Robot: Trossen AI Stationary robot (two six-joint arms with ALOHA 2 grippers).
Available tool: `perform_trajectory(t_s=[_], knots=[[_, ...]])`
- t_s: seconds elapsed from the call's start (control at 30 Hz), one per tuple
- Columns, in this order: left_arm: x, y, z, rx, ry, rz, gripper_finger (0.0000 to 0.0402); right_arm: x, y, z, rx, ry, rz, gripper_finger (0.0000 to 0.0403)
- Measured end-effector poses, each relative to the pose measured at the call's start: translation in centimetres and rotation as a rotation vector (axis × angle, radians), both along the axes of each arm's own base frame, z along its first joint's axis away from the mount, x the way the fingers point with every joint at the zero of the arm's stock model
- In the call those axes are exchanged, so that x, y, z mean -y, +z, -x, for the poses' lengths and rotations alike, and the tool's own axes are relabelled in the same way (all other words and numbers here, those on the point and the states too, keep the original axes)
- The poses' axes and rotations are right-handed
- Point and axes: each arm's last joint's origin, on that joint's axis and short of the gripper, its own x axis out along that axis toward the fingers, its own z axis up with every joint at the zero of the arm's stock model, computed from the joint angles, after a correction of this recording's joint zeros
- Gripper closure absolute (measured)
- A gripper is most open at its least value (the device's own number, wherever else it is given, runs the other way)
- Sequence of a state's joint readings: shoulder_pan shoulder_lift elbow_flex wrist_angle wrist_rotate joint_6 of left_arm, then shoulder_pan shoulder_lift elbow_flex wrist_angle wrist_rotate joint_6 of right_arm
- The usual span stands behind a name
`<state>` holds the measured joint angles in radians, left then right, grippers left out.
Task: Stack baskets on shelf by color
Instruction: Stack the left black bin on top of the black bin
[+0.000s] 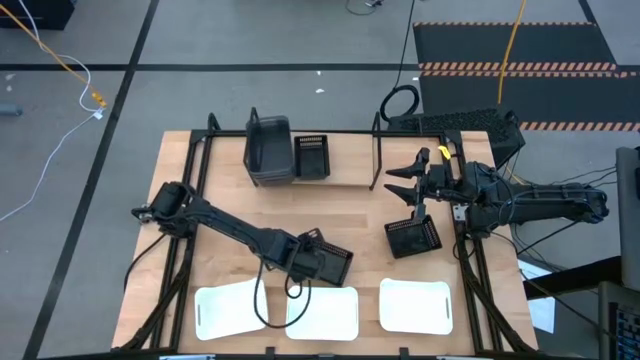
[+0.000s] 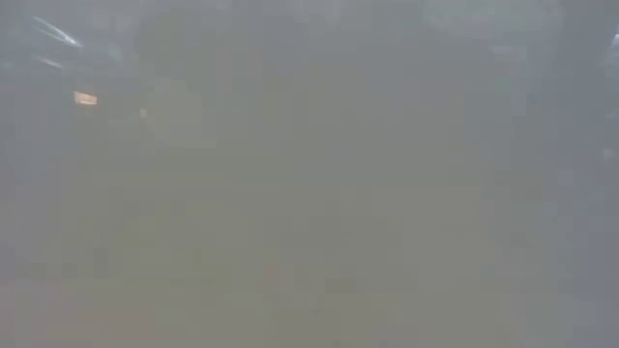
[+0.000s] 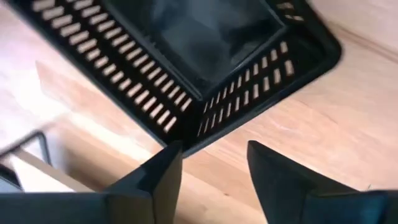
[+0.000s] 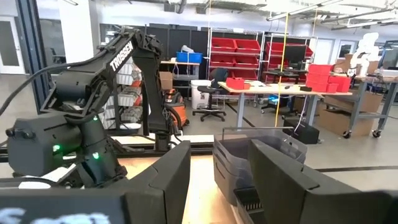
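left pincer point(image 1: 330, 262): spread open right at a black mesh basket point(image 1: 334, 263) on the counter point(image 1: 230, 190) | right pincer point(image 1: 408, 182): open, holding nothing, raised beside the shelf point(image 1: 350, 178) | grey baskets point(image 1: 268, 150) stacked on shelf

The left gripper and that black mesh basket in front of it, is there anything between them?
No. In the left wrist view only bare wooden table separates the open left gripper from the black mesh basket, whose corner points toward the fingers.
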<state>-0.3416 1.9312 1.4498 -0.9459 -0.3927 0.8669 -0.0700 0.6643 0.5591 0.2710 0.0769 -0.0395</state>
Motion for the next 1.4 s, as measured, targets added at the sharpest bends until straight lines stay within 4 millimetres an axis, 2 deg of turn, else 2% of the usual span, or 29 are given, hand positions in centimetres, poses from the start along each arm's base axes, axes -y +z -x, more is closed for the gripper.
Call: perform_trajectory(t_s=[0.17,0.4,0.57,0.73,1.03,1.13,1.27,1.4], knots=[[-0.4,-1.0,0.4,-0.073,-0.116,-0.04,0.0191,0.0,0.0,0.0,0.0,0.0,0.0,0.0244],[-1.1,-1.8,-0.1,-0.038,-0.171,-0.042,0.0188,0.0,0.0,0.0,0.0,0.0,0.003,0.0244],[-0.9,-2.1,-0.2,-0.053,-0.227,0.066,0.0192,0.0,0.0,0.0,-0.001,0.0,0.003,0.0244],[-0.8,-2.3,-0.2,-0.041,-0.191,0.135,0.0239,0.0,0.0,0.0,-0.001,-0.001,0.007,0.0244],[-0.7,-2.2,-0.5,0.029,-0.04,0.191,0.0385,0.0,0.0,0.0,-0.001,-0.001,0.007,0.0244],[-0.6,-2.1,-0.6,0.035,-0.02,0.199,0.0384,0.0,0.0,0.0,-0.001,-0.001,0.007,0.0244],[-0.1,-0.7,-1.0,0.072,0.005,0.227,0.0368,0.0,0.0,0.0,-0.001,-0.001,0.007,0.0244],[0.5,3.1,-1.8,0.195,0.082,0.302,0.0383,0.0,0.0,0.0,0.0,-0.001,0.007,0.0244]])
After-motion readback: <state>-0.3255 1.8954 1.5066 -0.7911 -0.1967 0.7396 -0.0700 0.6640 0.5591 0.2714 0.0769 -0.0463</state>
